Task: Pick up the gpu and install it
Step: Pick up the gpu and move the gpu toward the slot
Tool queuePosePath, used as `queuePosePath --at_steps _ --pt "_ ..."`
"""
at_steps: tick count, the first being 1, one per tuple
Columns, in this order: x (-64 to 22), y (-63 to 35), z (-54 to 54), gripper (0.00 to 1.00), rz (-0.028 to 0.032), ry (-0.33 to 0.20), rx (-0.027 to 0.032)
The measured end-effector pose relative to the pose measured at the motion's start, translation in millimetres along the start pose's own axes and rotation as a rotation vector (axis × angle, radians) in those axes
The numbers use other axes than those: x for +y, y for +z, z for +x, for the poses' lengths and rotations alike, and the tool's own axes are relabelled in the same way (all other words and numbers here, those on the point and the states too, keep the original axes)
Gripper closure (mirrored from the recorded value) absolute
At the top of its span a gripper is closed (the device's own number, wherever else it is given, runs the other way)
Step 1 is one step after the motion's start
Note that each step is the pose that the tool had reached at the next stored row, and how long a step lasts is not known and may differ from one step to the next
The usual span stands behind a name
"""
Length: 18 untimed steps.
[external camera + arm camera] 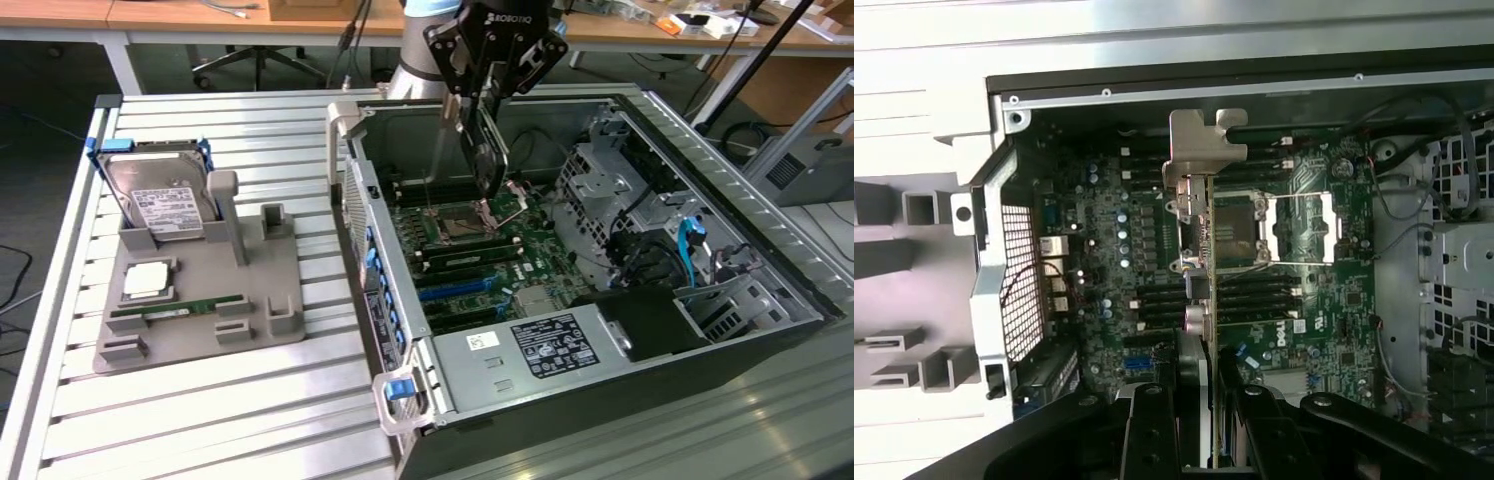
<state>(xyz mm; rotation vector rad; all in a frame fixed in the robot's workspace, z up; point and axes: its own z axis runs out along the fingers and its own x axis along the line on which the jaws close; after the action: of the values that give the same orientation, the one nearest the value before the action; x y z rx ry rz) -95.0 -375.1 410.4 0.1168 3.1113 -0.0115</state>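
Hanging over the open case (pixel 742 200) is the gpu (pixel 486 165), held edge-on and roughly upright, with the gripper (pixel 478 100) clamped on its upper edge. So the card is grasped and in the air, not seated.

In the wrist view the silver bracket (pixel 1202 150) leads, pointing toward the long side wall of the case, and the board's thin edge runs back between the fingers.

Below it sits the motherboard (pixel 527 245). As far as I can judge, the card is over the CPU socket (pixel 461 222) rather than the blue slots (pixel 461 288) nearer the power supply. That's the first worry: a descent from this spot would put the connector edge on the socket frame or the memory slots, not into a slot.

Second worry is the bracket (it's the widest part of the card). If the angle is slightly off, it could catch the rear wall or its grille and lever the card in the grip.

Third, the hold is on a thin edge, so any snag could pivot the board between the pads and leave it skewed to the slot. Pressing down like that risks a bent connector.

The loose cables (pixel 690 245) lie to the exterior view's right, well apart from the card. The hard drive (pixel 158 200) rests on its stand on the counter (pixel 200 430).
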Motion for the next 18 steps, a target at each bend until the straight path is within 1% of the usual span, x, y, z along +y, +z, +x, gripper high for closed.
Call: queuePosePath --at_steps 9,18 --pt "0.2 2.3 -2.4 0.73 0.0079 0.0 -0.0006" --pt "0.3 4.2 -3.8 0.73 0.0134 0.0 -0.001"
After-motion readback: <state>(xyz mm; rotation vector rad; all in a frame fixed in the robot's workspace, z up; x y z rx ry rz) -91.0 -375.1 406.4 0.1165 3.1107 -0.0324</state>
